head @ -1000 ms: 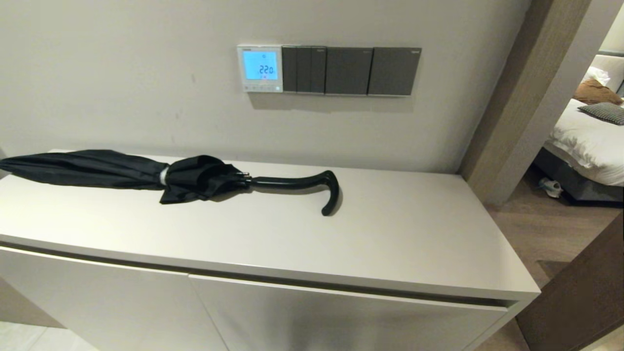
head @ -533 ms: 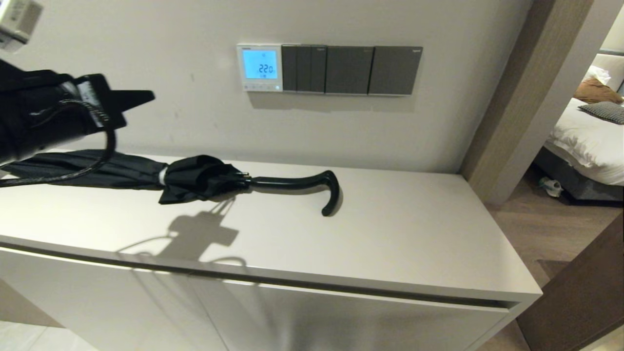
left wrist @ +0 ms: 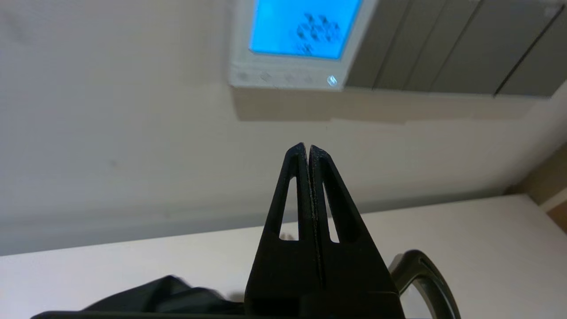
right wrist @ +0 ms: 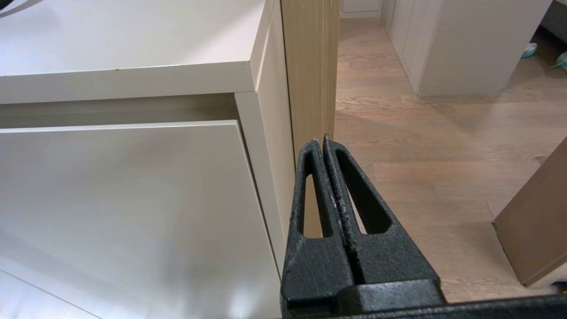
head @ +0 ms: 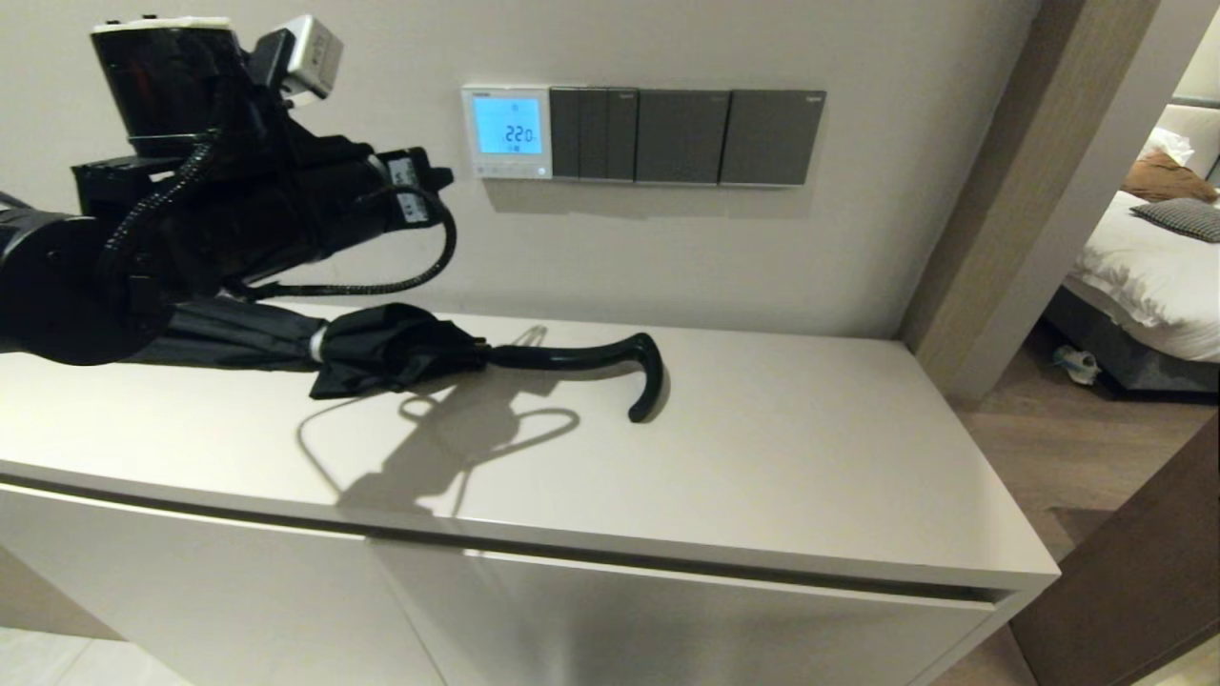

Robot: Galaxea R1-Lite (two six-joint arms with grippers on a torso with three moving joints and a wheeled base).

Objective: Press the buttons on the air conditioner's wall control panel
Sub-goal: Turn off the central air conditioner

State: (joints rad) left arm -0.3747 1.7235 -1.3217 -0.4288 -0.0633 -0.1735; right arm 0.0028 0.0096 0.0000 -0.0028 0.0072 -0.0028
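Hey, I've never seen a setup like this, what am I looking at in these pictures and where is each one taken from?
This is a two-armed robot. One picture comes from a camera on its head; the others from cameras on each wrist, looking past the fingers. In the head view, the left gripper is raised near the wall, shut and empty, pointing toward the white air conditioner panel with its blue screen and the row of small buttons beneath. Dark switch plates sit beside it. A black umbrella lies on the white cabinet. The right gripper, shut and empty, hangs low beside the cabinet.
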